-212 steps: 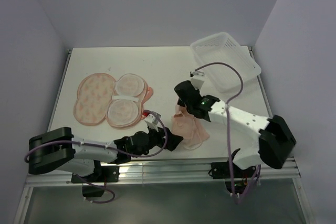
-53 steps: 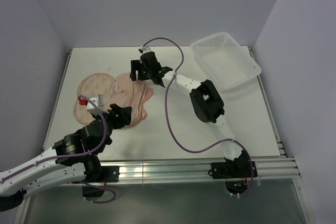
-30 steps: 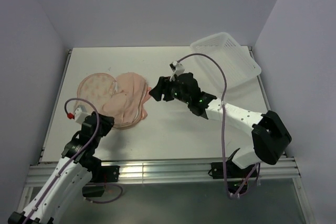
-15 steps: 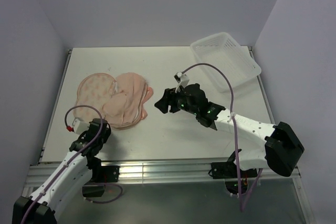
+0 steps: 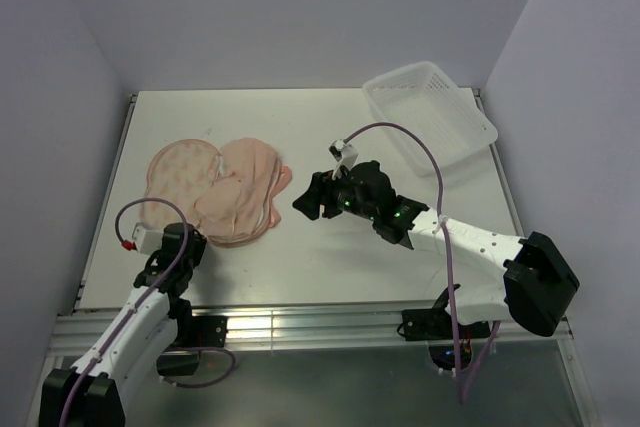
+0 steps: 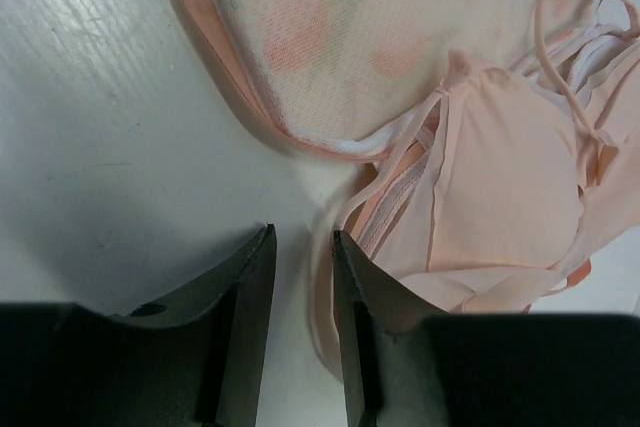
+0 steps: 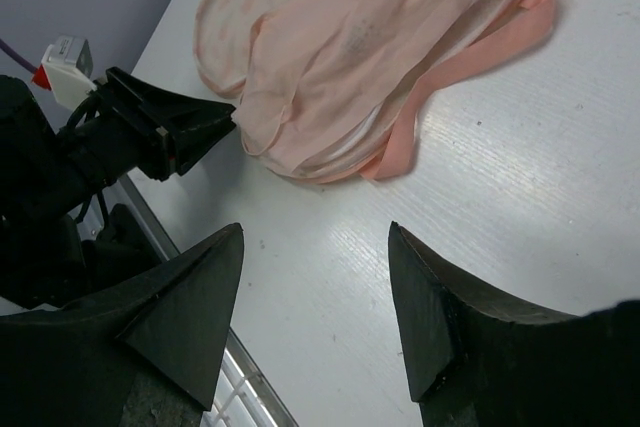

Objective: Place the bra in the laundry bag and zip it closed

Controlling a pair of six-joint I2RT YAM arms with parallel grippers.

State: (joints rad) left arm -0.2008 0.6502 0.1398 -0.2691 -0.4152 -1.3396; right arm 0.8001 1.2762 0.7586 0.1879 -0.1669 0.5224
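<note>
the laundry bag lies flat on the worktop, its printed cream lobe uncovered and its other lobe hidden under the bra, which is spread over that half with its cups and thin straps bunched toward the bag's middle. in the left wrist view the bag shows whitish mesh with faint print and a pink edge, and the bra overlaps that edge. the bag is not zipped shut. a pink band pokes out from under the bra on the side away from the printed lobe; whether it belongs to bag or bra cannot be told. the left end effector sits low just off the bag's near edge, its fingers a narrow gap apart with bare worktop and a thin edge of pink fabric between them, one finger just beside the bra's hem. the right end effector hangs beside the bag on the bra-covered side, apart from the fabric, jaws spread wide and empty. a white lattice basket stands well away from the bag, beyond the right arm.
</note>
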